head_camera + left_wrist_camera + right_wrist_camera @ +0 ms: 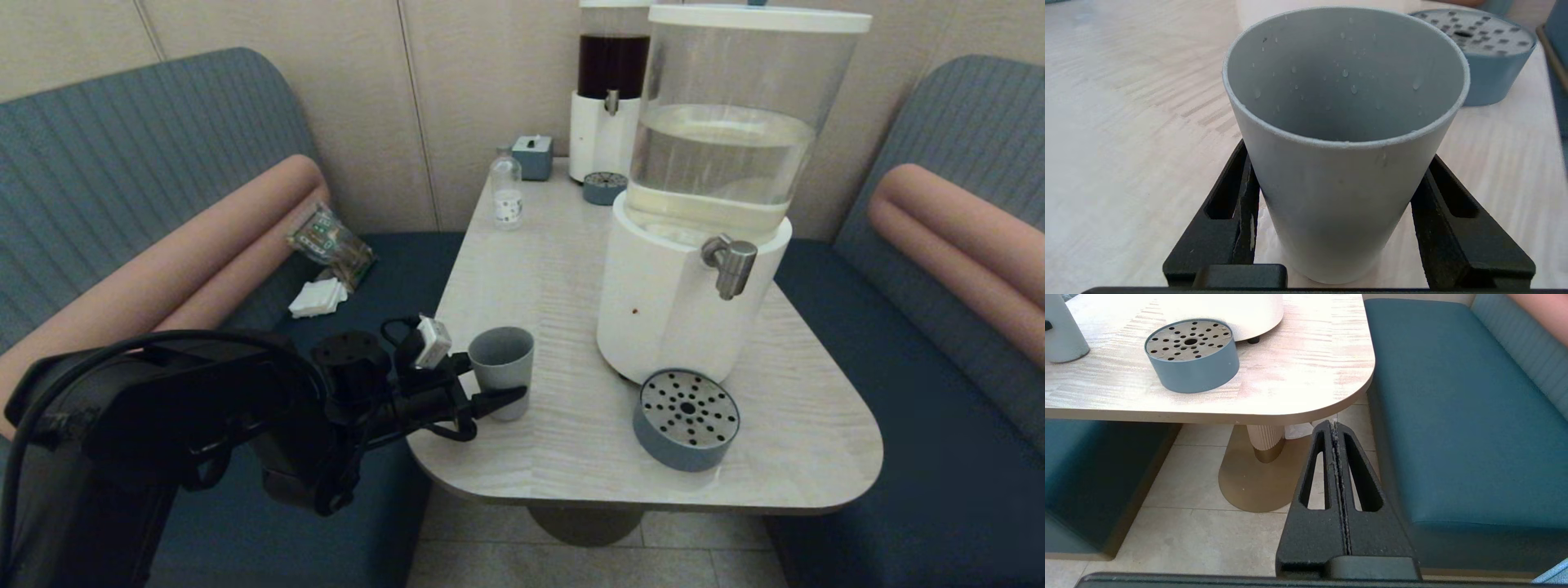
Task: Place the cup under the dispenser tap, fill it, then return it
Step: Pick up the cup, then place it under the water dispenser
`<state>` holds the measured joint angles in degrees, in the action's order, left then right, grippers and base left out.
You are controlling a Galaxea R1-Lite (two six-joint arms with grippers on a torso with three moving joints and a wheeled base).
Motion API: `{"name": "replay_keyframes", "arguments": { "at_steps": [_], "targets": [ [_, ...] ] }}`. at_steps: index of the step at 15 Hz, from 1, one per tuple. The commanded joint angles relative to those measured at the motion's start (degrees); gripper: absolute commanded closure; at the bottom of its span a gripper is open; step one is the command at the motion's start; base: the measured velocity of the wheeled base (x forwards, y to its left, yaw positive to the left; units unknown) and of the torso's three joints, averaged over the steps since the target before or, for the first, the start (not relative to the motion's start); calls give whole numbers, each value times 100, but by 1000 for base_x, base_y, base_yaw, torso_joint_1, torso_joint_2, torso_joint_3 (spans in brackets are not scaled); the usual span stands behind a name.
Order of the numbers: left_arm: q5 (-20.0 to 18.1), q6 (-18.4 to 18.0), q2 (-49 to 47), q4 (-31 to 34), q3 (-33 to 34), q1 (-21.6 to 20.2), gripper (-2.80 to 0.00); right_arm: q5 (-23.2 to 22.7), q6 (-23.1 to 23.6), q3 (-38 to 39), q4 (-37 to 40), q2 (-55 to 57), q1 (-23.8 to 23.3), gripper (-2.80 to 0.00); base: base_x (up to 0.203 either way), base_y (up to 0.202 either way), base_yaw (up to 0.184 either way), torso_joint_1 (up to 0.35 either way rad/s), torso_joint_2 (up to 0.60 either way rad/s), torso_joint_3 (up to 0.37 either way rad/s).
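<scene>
The grey-blue cup (503, 359) stands upright on the table (571, 245) near its front left edge. My left gripper (498, 377) reaches in from the left, one black finger on each side of it. In the left wrist view the fingers (1241, 192) touch both flanks of the cup (1339, 196), so the left gripper (1337, 151) is shut on it; droplets cling to its inside wall. The steel dispenser tap (732, 263) juts from the large dispenser's white base, well right of the cup. My right gripper (1334, 424) is held shut and empty above table height by the right bench.
A round blue drip tray (686, 418) with a perforated top sits under the tap. The large dispenser (718, 163) fills the table's middle right. Behind it stand a dark-liquid dispenser (608, 90), a small clear bottle (507, 194) and a small blue box (533, 155). Benches flank the table.
</scene>
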<state>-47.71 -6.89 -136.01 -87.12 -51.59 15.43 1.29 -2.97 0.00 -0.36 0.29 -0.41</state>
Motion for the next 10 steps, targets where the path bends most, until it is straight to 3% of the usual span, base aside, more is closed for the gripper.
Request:
{"name": "replay_keyframes", "arguments": {
  "at_steps": [1,4,6,10],
  "targets": [
    [-20,65,364,-54,48,69,0,3,-1,9,-5,-3,-2,0,0,0,0,0,0,0],
    [81,337,725,-54,2,556,0,3,-1,9,-2,-3,6,0,0,0,0,0,0,0],
    [385,455,782,-54,-105,940,0,3,-1,9,-3,-3,-1,0,0,0,0,0,0,0],
    [587,729,736,-54,-813,1426,0,3,-1,6,-6,-3,0,0,0,0,0,0,0,0]
  ]
}}
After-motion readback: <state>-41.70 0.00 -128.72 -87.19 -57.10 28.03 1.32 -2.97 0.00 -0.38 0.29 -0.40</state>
